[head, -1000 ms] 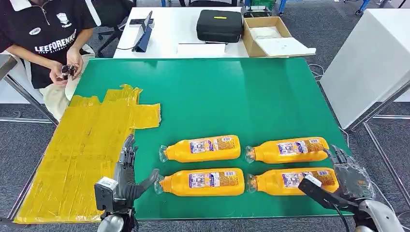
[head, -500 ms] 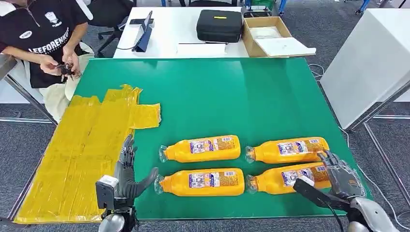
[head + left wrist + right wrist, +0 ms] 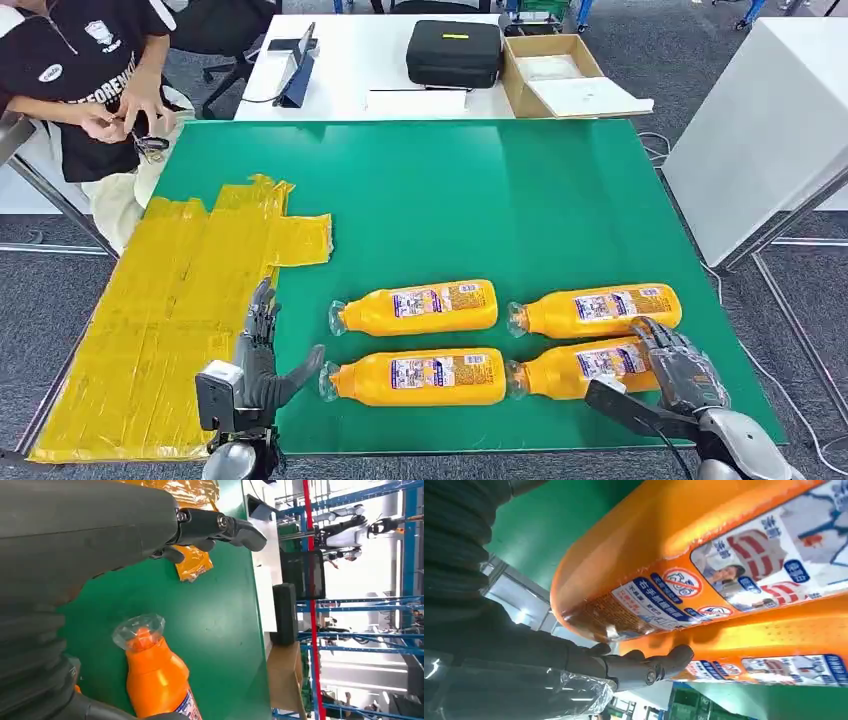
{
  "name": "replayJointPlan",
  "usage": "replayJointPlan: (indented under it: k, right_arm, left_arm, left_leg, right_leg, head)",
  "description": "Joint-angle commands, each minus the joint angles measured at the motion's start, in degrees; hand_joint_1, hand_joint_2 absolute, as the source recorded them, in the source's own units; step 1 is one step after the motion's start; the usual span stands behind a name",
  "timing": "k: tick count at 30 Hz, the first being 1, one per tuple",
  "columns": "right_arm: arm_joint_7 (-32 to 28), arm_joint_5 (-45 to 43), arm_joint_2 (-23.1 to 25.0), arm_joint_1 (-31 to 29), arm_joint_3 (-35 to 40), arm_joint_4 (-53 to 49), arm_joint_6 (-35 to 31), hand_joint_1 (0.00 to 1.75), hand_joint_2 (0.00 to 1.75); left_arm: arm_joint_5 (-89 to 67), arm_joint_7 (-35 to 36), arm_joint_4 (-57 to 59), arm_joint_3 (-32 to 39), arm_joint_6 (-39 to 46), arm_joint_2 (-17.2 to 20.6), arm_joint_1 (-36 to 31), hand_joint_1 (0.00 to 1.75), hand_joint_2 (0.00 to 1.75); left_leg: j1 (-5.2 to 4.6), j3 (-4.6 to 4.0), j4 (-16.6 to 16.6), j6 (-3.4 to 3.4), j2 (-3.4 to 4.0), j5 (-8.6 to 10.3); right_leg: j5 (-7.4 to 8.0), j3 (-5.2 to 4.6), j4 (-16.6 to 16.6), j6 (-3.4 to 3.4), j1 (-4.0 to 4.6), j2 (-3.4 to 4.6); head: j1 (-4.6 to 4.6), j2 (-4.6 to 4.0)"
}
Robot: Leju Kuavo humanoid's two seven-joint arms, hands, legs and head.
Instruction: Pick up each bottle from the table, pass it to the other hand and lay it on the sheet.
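Four orange bottles lie on the green table, caps pointing left. My right hand lies over the base end of the near right bottle, which rests on the table, slightly tilted. In the right wrist view its fingers reach between that bottle and the far right bottle. The far right bottle, far left bottle and near left bottle lie untouched. My left hand is spread and holds nothing beside the near left bottle's cap. The yellow sheet covers the table's left side.
A person sits at the far left corner, handling a small object. Behind the green table stands a white table with a black case and a cardboard box. A white cabinet stands to the right.
My right hand has slid left over the near right bottle's base, and that bottle has tilted and shifted slightly left. The left hand has barely moved. The person's hands have shifted.
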Motion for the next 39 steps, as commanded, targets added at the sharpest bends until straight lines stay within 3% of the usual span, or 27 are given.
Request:
replayJointPlan:
  k: [1, 6, 15, 23, 34, 36, 37, 38, 39]
  right_arm:
    - [0.79, 0.61, -0.73, -3.54, 7.03, 4.81, 2.53, 0.0, 1.75]
    - [0.31, -2.44, -4.27, -6.4, 11.29, 7.64, 5.51, 0.0, 1.75]
    - [0.92, -3.87, -5.04, -5.85, 12.89, 7.03, 7.18, 0.0, 1.75]
    - [-0.63, -12.81, -12.79, -11.23, 21.22, 8.46, 12.45, 0.0, 1.75]
    - [1.16, -13.57, -12.62, -7.79, 23.39, 5.26, 11.53, 0.05, 1.75]
    - [1.16, -13.54, -12.21, -8.32, 23.97, 5.39, 11.46, 0.14, 1.75]
    - [1.19, -13.08, -11.51, -9.0, 24.72, 6.38, 10.92, 0.28, 1.75]
    - [1.37, -12.62, -10.67, -9.59, 25.38, 7.42, 10.12, 0.58, 1.75]
    - [1.5, -12.36, -10.06, -9.87, 25.67, 8.01, 9.34, 1.05, 1.75]
  left_arm:
    - [0.27, 0.35, 5.21, 0.97, -0.32, -0.19, -2.4, 0.0, 1.75]
    - [1.18, 0.36, 6.5, 1.43, -0.26, -0.35, -2.66, 0.0, 1.75]
    - [1.43, 0.35, 7.12, 1.46, -0.42, -0.38, -3.02, 0.0, 1.75]
    - [4.11, -0.2, 9.33, 1.44, 0.98, -0.25, -3.06, 0.0, 1.75]
    - [4.99, -0.2, 9.81, 1.19, 1.31, -0.32, -2.79, 0.0, 1.75]
    - [5.15, -0.2, 10.67, 1.22, 1.38, -0.57, -3.28, 0.0, 1.75]
    - [5.21, -0.2, 11.11, 1.22, 1.55, -0.66, -3.5, 0.0, 1.75]
    - [5.28, -0.2, 11.3, 1.22, 1.62, -0.7, -3.61, 0.0, 1.75]
    - [5.32, -0.2, 11.47, 1.23, 1.51, -0.69, -3.63, 0.0, 1.75]
  left_leg:
    - [0.08, 0.17, -0.05, -0.19, 0.07, -0.04]
    - [0.11, 0.27, -0.05, -0.29, 0.1, -0.07]
    - [0.1, 0.3, -0.08, -0.25, 0.03, -0.04]
    - [0.05, 0.35, -0.03, -0.16, 0.19, -0.04]
    - [0.18, 0.56, -0.09, -0.36, 0.03, -0.1]
    - [0.16, 0.49, -0.07, -0.29, -0.02, -0.05]
    - [0.11, 0.41, -0.07, -0.21, 0.0, -0.02]
    - [0.1, 0.4, -0.04, -0.15, 0.03, -0.02]
    - [0.19, 0.52, -0.08, -0.39, 0.01, -0.05]
  right_leg:
    - [0.0, 0.18, -0.1, -0.11, 0.08, 0.02]
    - [-0.01, 0.28, -0.14, -0.17, 0.11, 0.02]
    - [-0.02, 0.31, -0.15, -0.16, 0.1, -0.04]
    - [0.01, 0.32, -0.09, -0.09, 0.05, 0.04]
    - [-0.08, 0.62, -0.23, -0.24, 0.2, -0.14]
    - [-0.04, 0.55, -0.21, -0.19, 0.17, -0.17]
    - [-0.01, 0.44, -0.17, -0.14, 0.12, -0.13]
    - [-0.01, 0.42, -0.14, -0.11, 0.12, -0.09]
    - [-0.02, 0.59, -0.25, -0.25, 0.2, -0.17]
  head:
    - [0.02, 0.02]
    - [0.02, 0.02]
    - [0.0, 0.0]
    - [0.02, 0.02]
    - [0.0, 0.0]
    - [0.0, 0.0]
    - [0.0, 0.0]
    - [0.02, 0.02]
    - [0.02, 0.0]
